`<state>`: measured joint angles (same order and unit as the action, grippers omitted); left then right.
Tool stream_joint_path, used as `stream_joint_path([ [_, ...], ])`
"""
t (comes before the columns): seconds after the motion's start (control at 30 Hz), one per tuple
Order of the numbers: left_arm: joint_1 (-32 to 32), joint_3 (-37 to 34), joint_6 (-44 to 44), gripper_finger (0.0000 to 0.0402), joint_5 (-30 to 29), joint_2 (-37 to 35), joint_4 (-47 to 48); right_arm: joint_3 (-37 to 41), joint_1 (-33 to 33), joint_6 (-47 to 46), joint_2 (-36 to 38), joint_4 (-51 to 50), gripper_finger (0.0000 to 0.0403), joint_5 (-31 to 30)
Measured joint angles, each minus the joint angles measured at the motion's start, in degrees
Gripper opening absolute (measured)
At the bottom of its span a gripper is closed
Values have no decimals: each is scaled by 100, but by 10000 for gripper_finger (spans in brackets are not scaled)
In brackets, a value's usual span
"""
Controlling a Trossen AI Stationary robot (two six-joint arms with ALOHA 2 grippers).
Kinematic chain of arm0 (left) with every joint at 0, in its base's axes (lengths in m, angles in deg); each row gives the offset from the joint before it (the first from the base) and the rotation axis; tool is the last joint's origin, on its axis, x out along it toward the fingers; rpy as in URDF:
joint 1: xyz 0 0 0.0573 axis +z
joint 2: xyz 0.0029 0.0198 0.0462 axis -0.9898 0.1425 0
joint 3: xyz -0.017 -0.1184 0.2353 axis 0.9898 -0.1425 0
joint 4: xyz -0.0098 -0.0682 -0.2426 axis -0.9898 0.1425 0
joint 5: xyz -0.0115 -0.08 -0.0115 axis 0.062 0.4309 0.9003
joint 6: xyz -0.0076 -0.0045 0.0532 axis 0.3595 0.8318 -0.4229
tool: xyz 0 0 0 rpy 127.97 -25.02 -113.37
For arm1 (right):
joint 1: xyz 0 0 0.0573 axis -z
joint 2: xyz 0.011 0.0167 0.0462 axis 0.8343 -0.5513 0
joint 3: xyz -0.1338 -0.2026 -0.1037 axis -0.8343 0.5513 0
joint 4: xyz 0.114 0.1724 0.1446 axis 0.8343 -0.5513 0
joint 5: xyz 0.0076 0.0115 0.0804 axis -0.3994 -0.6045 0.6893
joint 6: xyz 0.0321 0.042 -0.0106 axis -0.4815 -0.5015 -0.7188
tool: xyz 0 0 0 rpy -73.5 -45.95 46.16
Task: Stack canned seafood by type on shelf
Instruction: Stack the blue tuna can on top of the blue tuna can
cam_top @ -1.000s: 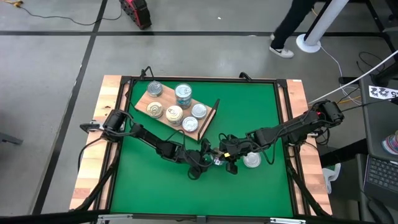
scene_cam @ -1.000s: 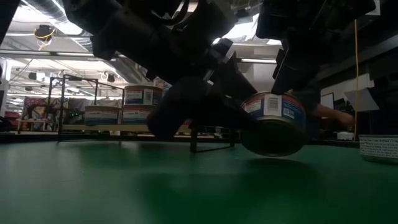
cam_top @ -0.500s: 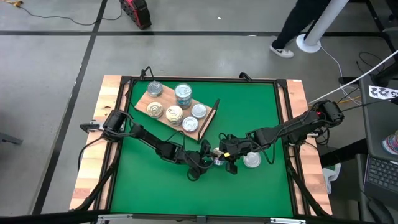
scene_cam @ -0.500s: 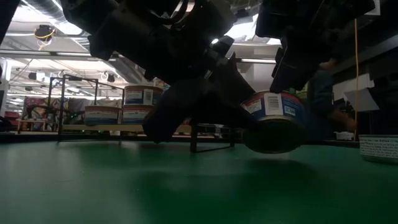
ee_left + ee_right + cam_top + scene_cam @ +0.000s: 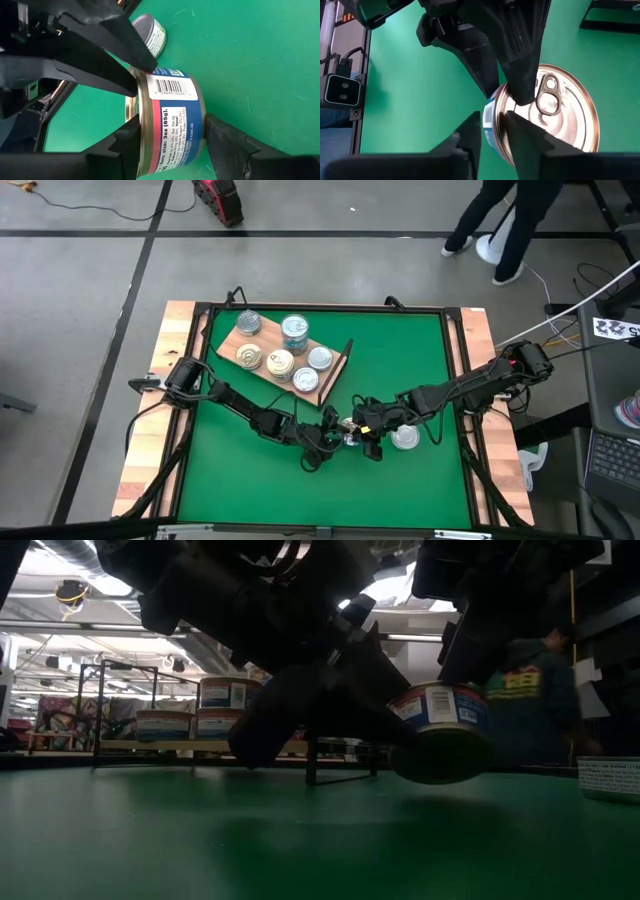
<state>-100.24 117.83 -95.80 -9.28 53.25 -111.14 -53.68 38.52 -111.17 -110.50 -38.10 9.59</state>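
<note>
Left fingers [image 5: 135,140] clamp a blue-labelled tin [image 5: 170,125] (right fingers [image 5: 470,135] alongside).

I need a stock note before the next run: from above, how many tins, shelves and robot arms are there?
Tins: 8 showing, with 6 tops on the shelf, 1 on the mat, 1 in the left tool; any stacked underneath are hidden
Shelf: 1
Arms: 2, left and right
Total: 11
</note>
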Motion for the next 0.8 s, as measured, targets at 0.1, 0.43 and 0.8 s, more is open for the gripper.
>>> stream_joint_path([
  [0.1, 2, 0, 0, 184, 2, 0, -1, 0, 0, 1, 0, -12, 117, 20],
  [0.43, -60, 0, 370, 186, 6, 0, -97, 2, 0, 145, 348, -45, 134, 21],
  [0.8, -293, 0, 574, 186, -369, -55, -488, 2, 4, 423, 1378, -63, 134, -294],
])
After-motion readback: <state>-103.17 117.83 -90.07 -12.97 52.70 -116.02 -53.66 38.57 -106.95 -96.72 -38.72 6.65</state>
